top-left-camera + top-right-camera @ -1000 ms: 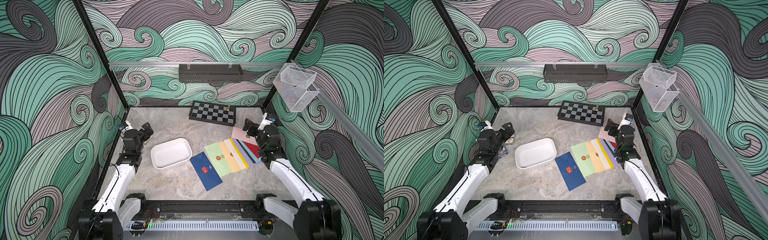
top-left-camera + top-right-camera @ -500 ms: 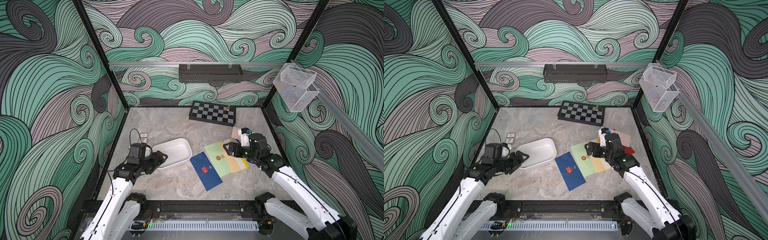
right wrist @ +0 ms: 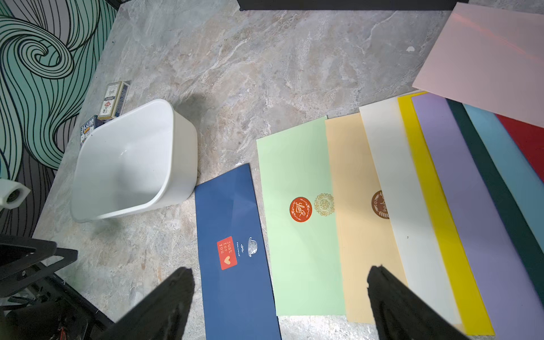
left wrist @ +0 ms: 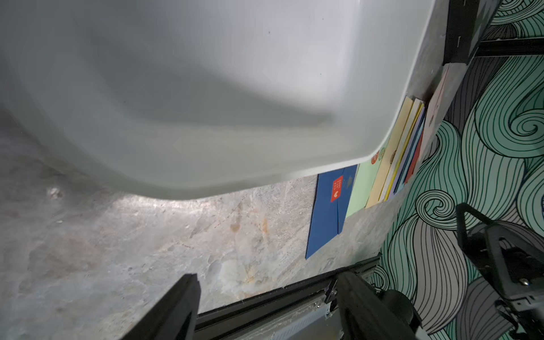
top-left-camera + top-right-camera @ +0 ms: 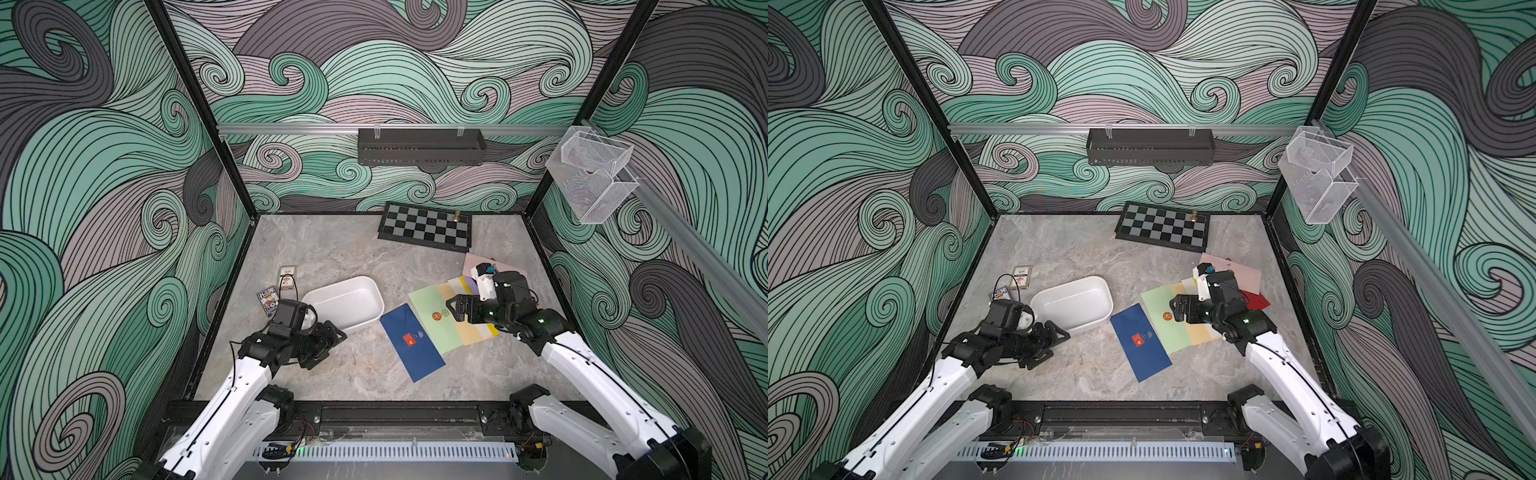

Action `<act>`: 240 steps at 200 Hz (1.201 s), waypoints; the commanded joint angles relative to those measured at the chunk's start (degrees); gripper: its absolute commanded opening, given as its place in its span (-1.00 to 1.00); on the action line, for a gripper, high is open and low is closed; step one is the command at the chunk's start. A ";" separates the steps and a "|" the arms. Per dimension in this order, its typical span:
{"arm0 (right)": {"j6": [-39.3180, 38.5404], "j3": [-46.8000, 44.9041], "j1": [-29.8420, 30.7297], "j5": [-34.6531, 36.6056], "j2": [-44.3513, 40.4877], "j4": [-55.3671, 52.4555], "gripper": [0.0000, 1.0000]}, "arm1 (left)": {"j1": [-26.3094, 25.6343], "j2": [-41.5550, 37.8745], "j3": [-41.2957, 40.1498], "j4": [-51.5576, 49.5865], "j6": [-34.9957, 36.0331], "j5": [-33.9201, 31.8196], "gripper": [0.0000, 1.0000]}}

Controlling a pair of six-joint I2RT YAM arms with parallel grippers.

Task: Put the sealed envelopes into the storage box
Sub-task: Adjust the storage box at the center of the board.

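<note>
Marble tabletop holds sealed envelopes fanned by its right edge, storage box empty left of centre — right gripper and left gripper both spread, so pinch only the navy envelope by its free edge.

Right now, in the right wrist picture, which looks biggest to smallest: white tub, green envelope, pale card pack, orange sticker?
1. Green envelope and white tub: near alike; the tub lies farther off, so I won't rank them.
2. Pale card pack.
3. Orange sticker, smallest.
</note>
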 commanded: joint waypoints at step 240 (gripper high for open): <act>20.82 4.21 24.83 -6.20 32.75 17.98 0.54 | -0.47 12.45 7.18 7.62 9.69 -8.06 0.53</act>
